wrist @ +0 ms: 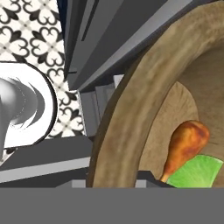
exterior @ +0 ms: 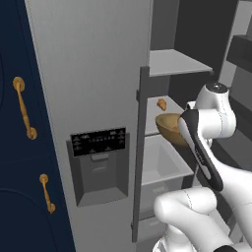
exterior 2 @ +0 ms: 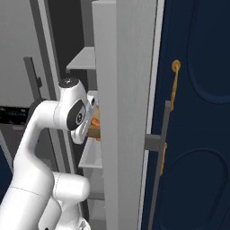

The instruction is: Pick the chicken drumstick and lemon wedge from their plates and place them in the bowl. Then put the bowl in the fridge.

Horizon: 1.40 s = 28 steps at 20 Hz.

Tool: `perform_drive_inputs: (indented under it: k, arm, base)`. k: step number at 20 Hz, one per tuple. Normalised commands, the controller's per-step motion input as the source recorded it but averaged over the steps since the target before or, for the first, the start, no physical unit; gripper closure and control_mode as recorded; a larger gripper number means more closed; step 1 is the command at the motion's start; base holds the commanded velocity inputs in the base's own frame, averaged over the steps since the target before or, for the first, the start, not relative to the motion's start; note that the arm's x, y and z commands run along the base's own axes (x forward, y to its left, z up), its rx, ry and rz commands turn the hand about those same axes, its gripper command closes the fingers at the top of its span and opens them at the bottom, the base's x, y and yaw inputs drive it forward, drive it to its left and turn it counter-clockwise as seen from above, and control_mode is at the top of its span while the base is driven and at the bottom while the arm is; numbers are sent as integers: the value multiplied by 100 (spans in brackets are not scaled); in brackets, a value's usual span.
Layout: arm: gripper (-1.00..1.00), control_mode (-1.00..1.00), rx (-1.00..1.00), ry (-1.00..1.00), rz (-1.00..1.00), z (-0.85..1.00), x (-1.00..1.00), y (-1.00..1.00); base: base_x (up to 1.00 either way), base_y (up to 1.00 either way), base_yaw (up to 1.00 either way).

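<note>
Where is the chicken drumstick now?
In the hand view, the chicken drumstick lies inside the bowl, touching the lemon wedge.

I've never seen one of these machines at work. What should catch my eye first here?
The white arm reaching into the open fridge carrying a wooden bowl level with a middle shelf. Up close, the hand view shows a chicken drumstick lying inside the bowl with a green-yellow lemon wedge beside it.

You're in a kitchen: open grey fridge (exterior: pixel 98 74) with shelves, navy cabinets (exterior: pixel 19 147) with brass handles (exterior: pixel 23 107), patterned floor tiles (wrist: pixel 30 35).
</note>
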Motion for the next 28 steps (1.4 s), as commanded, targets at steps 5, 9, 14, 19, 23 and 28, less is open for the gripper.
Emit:
perform_drive_inputs:
  k: [5, 9, 14, 19, 23, 28]
  arm:
    - [100, -100, 0, -2, 0, 0, 0, 1]
    - [100, -100, -2, -26, 18, 0, -8, 34]
    - [100, -100, 0, -7, 14, -1, 62, -1]
    - [100, -100, 0, 0, 3, -4, 100, -12]
    - [100, -100, 0, 4, 2, -15, 89, -9]
    - [100, -100, 0, 0, 3, -55, 70, -6]
  base:
    - [0, 0, 0]
    - [0, 0, 0]
    - [0, 0, 0]
    - [0, 0, 0]
    - [0, 0, 0]
    - [0, 0, 0]
